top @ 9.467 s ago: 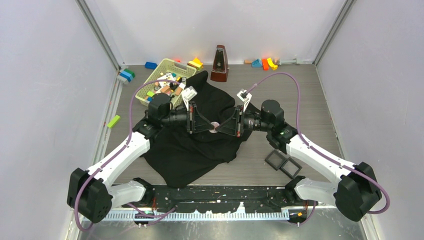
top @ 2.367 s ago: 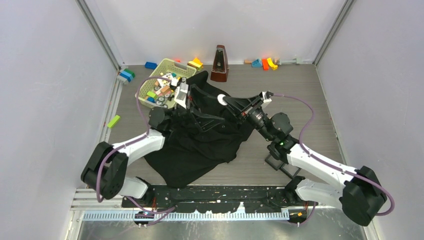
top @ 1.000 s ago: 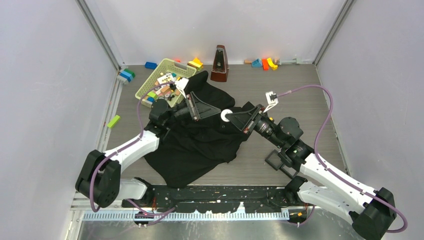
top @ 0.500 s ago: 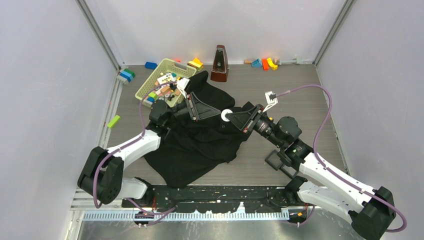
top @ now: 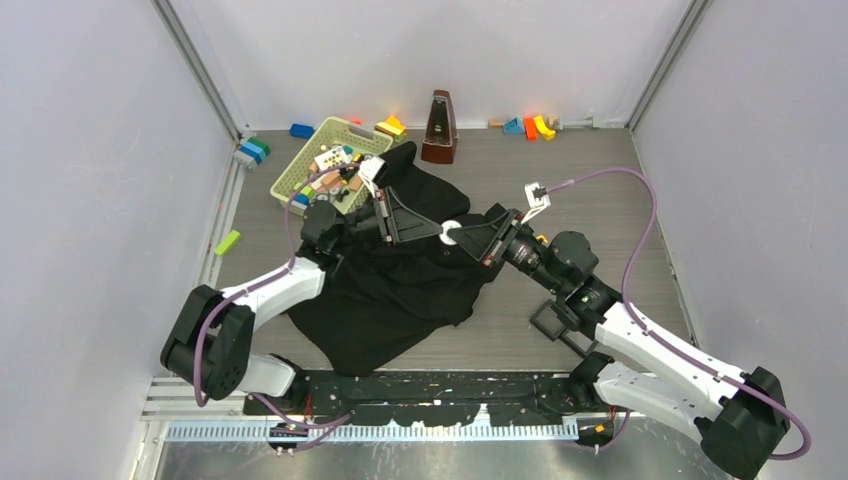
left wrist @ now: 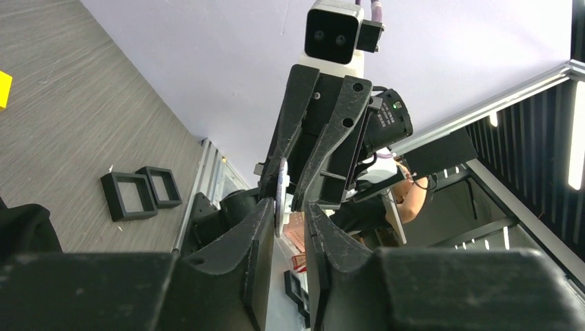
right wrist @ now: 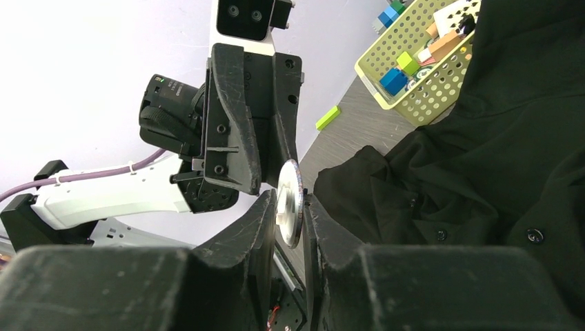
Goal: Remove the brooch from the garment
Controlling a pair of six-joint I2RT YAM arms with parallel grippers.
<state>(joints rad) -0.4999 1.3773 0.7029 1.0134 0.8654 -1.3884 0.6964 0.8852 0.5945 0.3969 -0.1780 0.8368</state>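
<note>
The black garment [top: 400,290] lies crumpled on the table under both raised arms; it also shows in the right wrist view [right wrist: 483,152]. My right gripper [top: 460,236] is shut on the brooch [top: 451,231], a small round pale disc held in the air above the garment. In the right wrist view the brooch [right wrist: 288,214] stands edge-on between my right fingers [right wrist: 317,227]. My left gripper [top: 437,231] faces it tip to tip. In the left wrist view the brooch's edge [left wrist: 279,196] sits between my left fingertips [left wrist: 262,221], against one, with a gap to the other.
A yellow-green basket [top: 320,160] of coloured blocks stands at the back left, touching the garment. A brown metronome [top: 438,128] stands at the back. Two black square trays [top: 567,325] lie front right. Loose blocks lie along the back wall [top: 530,126] and the left edge [top: 227,242].
My left gripper has moved slightly toward the back, and its tips reach the brooch held by my right gripper. The right gripper has shifted slightly toward the back. The garment has not moved.
</note>
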